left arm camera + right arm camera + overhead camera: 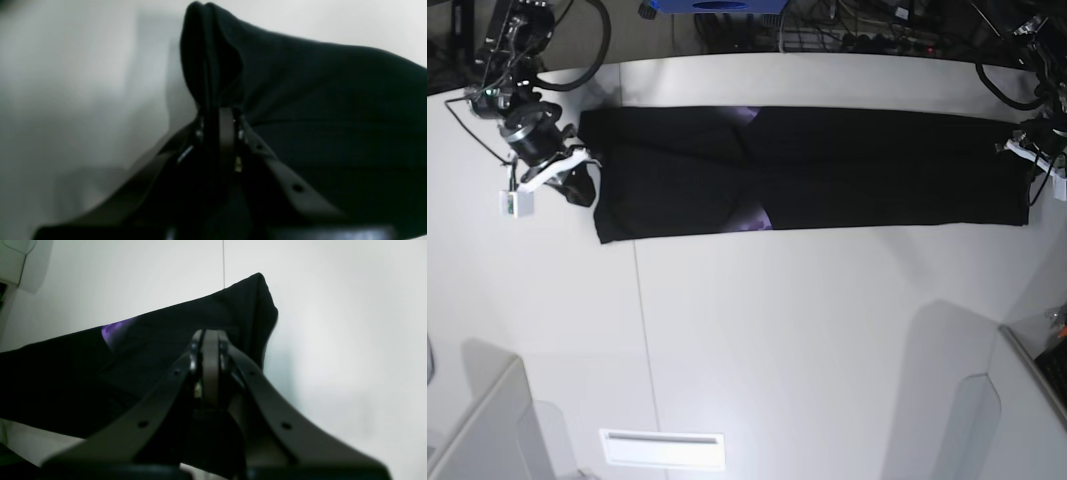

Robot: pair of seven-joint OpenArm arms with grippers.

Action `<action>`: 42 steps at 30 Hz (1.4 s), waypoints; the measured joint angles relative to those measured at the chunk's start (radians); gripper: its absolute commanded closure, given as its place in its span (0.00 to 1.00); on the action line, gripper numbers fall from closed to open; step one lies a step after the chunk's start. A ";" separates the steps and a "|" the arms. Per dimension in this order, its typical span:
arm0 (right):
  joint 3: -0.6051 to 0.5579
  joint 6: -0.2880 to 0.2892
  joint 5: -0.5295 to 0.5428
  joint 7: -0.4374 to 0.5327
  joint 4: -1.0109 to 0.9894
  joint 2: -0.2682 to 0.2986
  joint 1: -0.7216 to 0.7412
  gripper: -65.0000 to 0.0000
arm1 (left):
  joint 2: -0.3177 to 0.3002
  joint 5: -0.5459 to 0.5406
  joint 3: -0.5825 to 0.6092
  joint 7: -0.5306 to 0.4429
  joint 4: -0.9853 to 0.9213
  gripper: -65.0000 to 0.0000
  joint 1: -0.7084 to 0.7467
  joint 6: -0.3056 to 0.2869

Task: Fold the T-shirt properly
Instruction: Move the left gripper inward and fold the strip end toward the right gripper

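The black T-shirt (847, 170) lies folded into a long flat band across the far half of the white table, with a bit of purple print showing near its middle. My right gripper (587, 178) is at the band's left end and my left gripper (1025, 150) at its right end. In the left wrist view the left gripper (217, 111) is shut on a bunched fold of the T-shirt (317, 100). The right wrist view shows the right gripper (210, 336) shut and empty above the end of the T-shirt (66, 373), which lies flat on the table.
The white table (807, 330) has a thin seam (642, 350) running toward the front and a white strip (662, 449) near the front edge. Grey panels stand at the front left (477, 430) and front right (972, 410). Cables and a blue object (717, 5) sit behind the table.
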 measured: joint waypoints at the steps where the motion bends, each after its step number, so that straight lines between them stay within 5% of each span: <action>1: 0.000 0.000 0.000 0.000 0.000 0.000 0.000 1.00 | 0.012 -0.007 0.000 -0.003 0.048 1.00 0.011 -0.003; 7: 0.000 0.000 0.003 -0.001 0.000 0.000 0.003 1.00 | 0.101 -0.008 0.056 0.000 0.273 1.00 0.107 0.001; 12: -0.002 0.000 0.006 -0.003 0.000 -0.020 0.003 1.00 | 0.135 -0.007 0.195 -0.003 0.363 1.00 0.154 0.087; 22: 0.000 0.000 0.003 0.000 0.000 -0.018 0.003 1.00 | 0.193 -0.008 0.373 0.000 0.378 1.00 0.155 0.103; 27: 0.000 0.000 0.003 0.000 0.000 -0.017 0.003 1.00 | 0.200 -0.008 0.481 0.000 0.378 1.00 0.156 0.205; 42: 0.000 0.000 -0.004 0.000 0.000 -0.017 0.016 1.00 | 0.233 -0.018 0.682 0.002 0.381 1.00 0.135 0.295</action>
